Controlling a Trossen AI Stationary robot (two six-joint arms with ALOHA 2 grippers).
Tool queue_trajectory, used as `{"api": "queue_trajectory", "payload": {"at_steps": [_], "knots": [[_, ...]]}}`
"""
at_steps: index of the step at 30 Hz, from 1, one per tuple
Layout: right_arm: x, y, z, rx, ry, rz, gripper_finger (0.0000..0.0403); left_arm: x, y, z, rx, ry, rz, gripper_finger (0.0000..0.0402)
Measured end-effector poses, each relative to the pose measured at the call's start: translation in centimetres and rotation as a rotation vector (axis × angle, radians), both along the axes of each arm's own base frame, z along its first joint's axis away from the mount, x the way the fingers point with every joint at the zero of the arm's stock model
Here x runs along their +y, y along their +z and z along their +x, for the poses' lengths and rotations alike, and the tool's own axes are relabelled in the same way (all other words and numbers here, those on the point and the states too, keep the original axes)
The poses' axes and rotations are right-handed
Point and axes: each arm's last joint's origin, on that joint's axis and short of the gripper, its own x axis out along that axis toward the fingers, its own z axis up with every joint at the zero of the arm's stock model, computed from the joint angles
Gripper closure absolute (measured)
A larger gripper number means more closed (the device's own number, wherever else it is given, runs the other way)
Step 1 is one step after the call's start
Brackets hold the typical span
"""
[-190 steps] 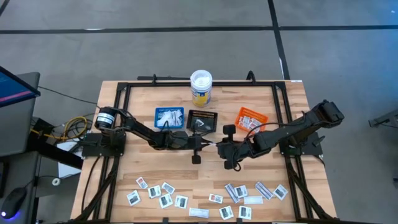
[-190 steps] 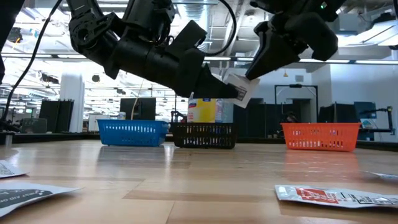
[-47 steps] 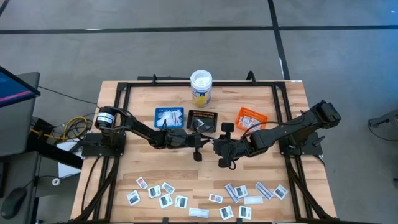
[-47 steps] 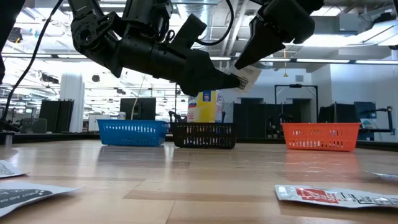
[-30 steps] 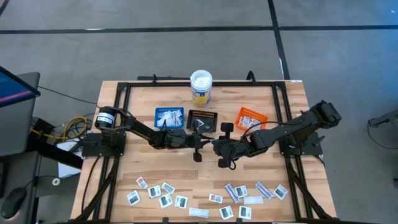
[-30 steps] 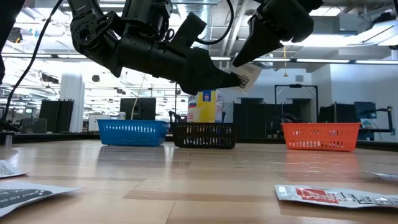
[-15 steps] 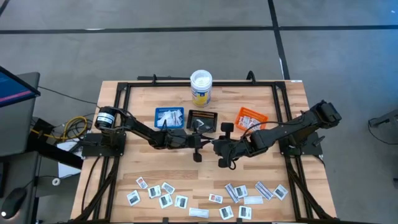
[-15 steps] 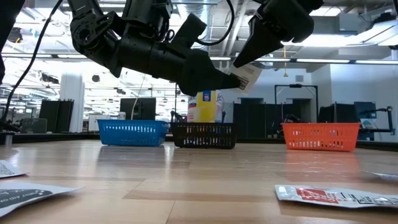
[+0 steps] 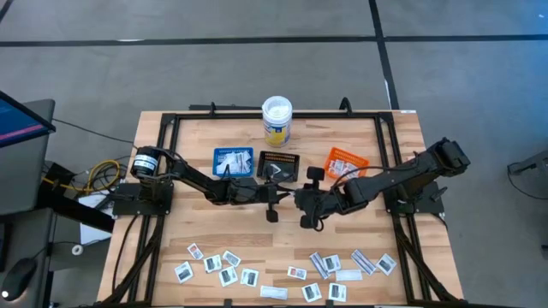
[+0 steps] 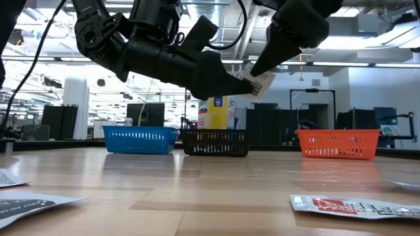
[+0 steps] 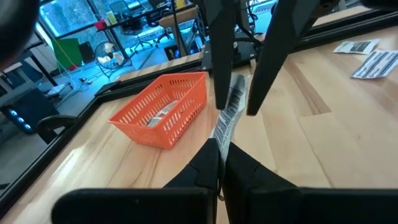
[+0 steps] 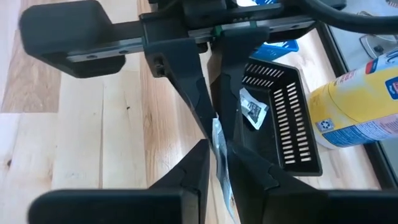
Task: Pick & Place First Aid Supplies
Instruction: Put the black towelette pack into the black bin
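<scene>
Over the middle of the table my two grippers meet tip to tip. My left gripper (image 9: 281, 197) (image 11: 222, 148) is shut on a small white packet with dark print (image 10: 258, 85) (image 11: 227, 112), one of the first aid supplies. My right gripper (image 10: 257, 71) (image 12: 217, 150) slants down from the right. Its fingers are parted and stand on either side of the packet's free end (image 12: 219, 142). I cannot tell whether either finger touches the packet. More packets (image 9: 218, 263) lie flat along the table's near edge. My left gripper pinches the packet's near end (image 11: 221, 134) between its two fingertips. The fingers lie level and come from the table's left. The packet sticks out past them on edge toward the right arm, high clear of the table.
Behind the grippers stand a blue basket (image 9: 232, 161), a black basket (image 9: 277, 164) with a packet in it (image 12: 252, 107) and an orange basket (image 9: 345, 162). A white-lidded yellow tub (image 9: 276, 120) is at the far edge. Another cluster of packets (image 9: 342, 265) lies near right.
My right gripper has rolled a little where it stands over the packet, and in the low view its fingertip now overlaps the packet's upper edge. The packet has stayed in my left gripper, in the same place.
</scene>
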Motion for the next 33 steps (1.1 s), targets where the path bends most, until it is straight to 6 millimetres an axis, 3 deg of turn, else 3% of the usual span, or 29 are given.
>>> {"api": "queue_trajectory", "payload": {"at_steps": [7,13,24,33], "knots": [[-0.5,0.0,0.1,0.003,-0.010,-0.002,0.0354,0.0,0.0,0.0,-0.005,0.000,-0.004,0.0394],[-0.5,0.0,0.1,0.016,0.000,-0.013,0.0396,0.0,0.1,0.0,-0.007,0.000,-0.005,0.0394],[-0.8,-0.7,-1.0,0.109,-0.069,0.004,0.0353,0.0,0.0,0.0,-0.001,-0.001,-0.004,0.0394],[-0.8,-0.7,-0.9,0.114,-0.056,0.004,0.0368,0.0,0.0,0.0,0.000,-0.001,-0.004,0.0394]]}}
